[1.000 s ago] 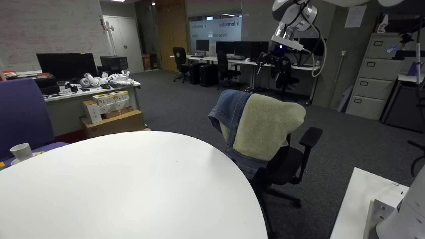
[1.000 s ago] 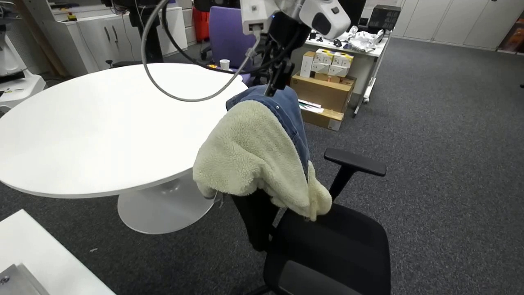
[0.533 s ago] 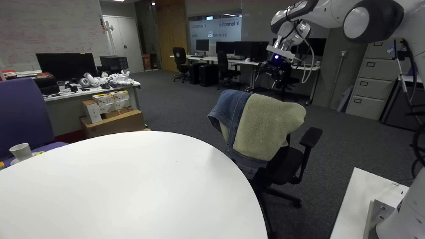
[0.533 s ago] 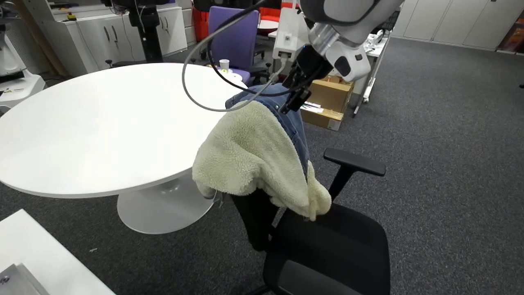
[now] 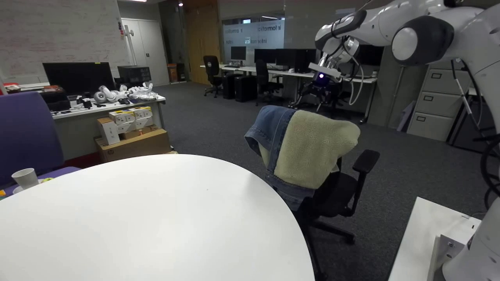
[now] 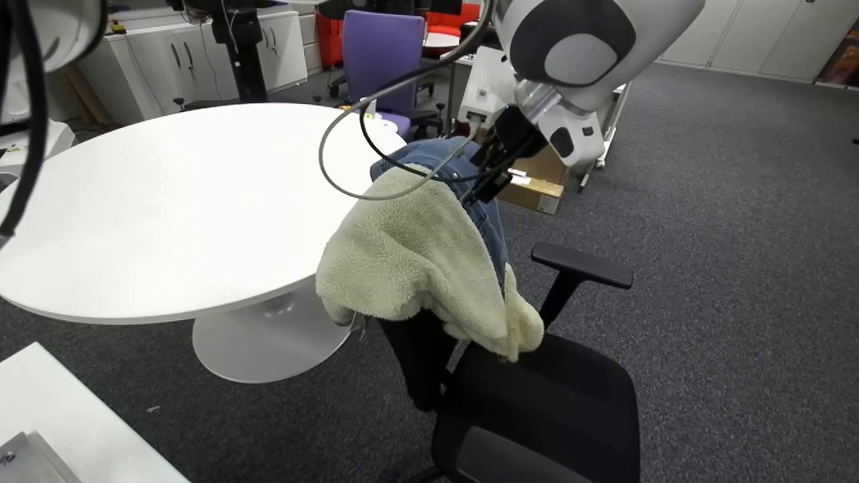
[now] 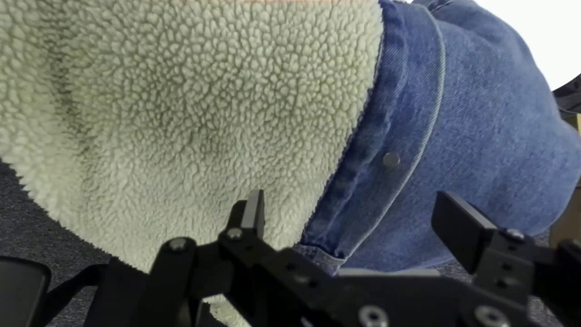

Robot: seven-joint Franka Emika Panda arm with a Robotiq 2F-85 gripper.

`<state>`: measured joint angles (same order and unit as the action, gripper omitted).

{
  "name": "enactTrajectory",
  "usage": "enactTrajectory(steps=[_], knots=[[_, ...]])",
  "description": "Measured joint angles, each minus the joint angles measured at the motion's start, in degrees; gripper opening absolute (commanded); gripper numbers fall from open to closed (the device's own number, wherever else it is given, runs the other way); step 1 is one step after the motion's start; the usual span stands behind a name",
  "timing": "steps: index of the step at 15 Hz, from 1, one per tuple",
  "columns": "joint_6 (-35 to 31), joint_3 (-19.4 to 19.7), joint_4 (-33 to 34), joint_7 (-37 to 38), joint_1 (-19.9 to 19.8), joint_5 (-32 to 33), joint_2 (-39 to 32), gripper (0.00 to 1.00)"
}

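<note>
Denim (image 7: pixel 490 104) near gripper (image 7: pixel 352 211), cup (image 5: pixel 26 180) contents unclear

The wrist view looks past the claw (image 7: pixel 349 202) from close by, onto a fleece-lined denim garment (image 7: pixel 227 122). In an exterior view the camera stands well back, looking over a round table (image 5: pixel 156 218) toward the claw. In an exterior view it angles down, a purple chair (image 6: pixel 382 57) beyond the claw. Both exterior views share claw, garment, table and purple chair.

Round white table (image 5: pixel 156 218), dark carpet (image 5: pixel 207 125)
</note>
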<state>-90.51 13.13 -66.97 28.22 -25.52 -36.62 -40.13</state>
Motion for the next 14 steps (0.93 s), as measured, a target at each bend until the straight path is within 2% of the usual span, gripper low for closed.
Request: enactTrajectory(steps=[6,14], knots=[[0.0,0.0,4.7,2.4,-2.1,0.0,-6.4,1.00],[0.0,-0.1,6.0,2.3,-2.0,0.1,-7.1,1.00]])
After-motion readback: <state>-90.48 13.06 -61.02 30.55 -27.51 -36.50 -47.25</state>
